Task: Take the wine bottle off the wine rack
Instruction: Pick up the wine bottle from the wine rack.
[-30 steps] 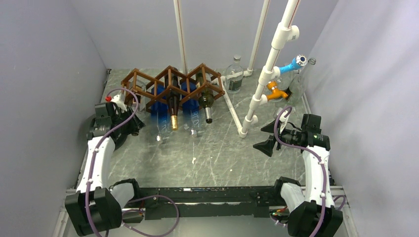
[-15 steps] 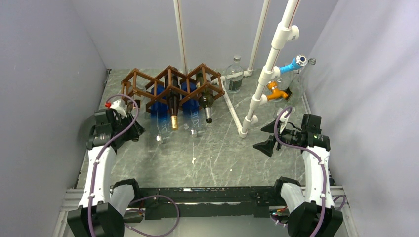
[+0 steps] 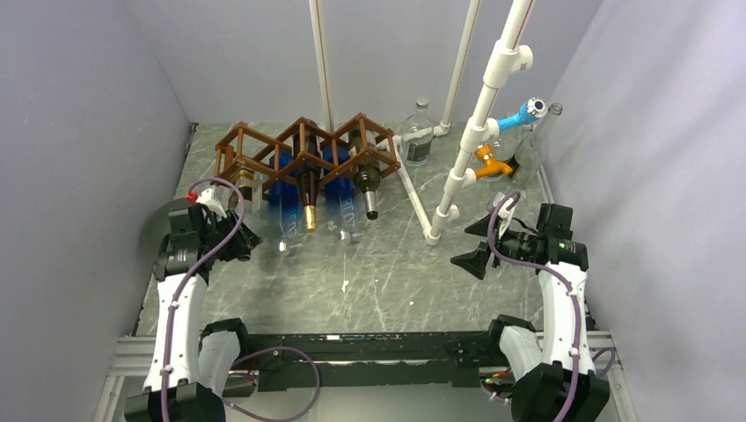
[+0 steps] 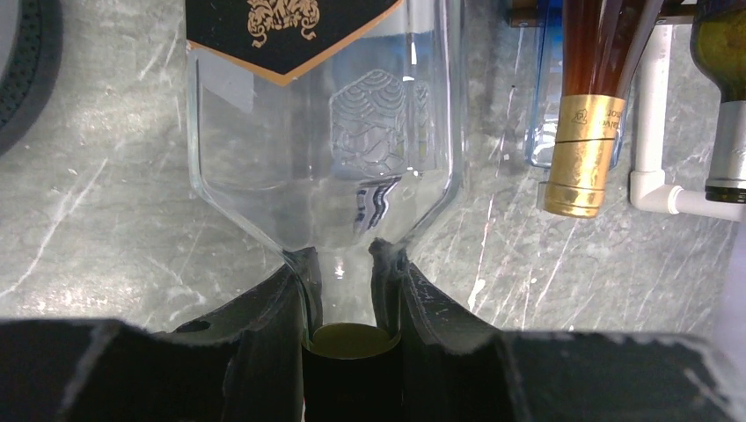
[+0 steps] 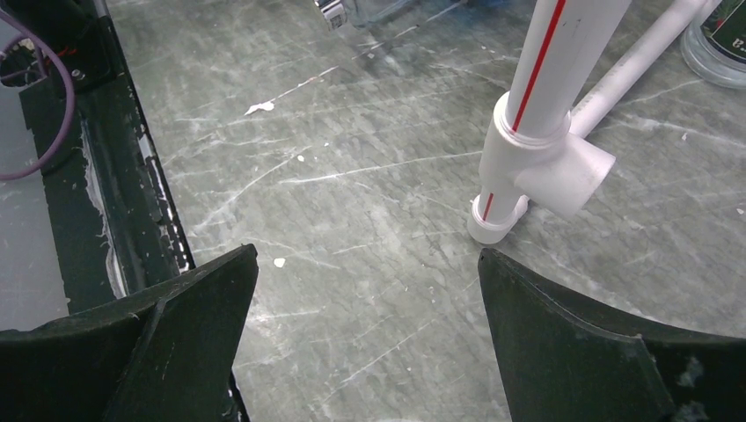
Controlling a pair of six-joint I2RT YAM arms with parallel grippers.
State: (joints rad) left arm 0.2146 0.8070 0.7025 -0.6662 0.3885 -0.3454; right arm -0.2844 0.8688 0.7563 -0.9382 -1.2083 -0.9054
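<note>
Wine bottle (image 4: 325,132): clear glass, black label, gold crest.
Neck points away from the wine rack (image 3: 310,130), pinched in your left jaws; right jaws wide, empty.

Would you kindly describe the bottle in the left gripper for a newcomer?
Start at the brown wine rack at the table's back. At its left end is a clear bottle, its neck clamped by the left gripper. Unlike the blue bottle beside it, it is colourless with a black, gold-edged label.

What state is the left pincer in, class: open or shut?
Shut on the clear bottle. In the left wrist view the left pincer has both fingers pressed against the bottle's neck.
</note>
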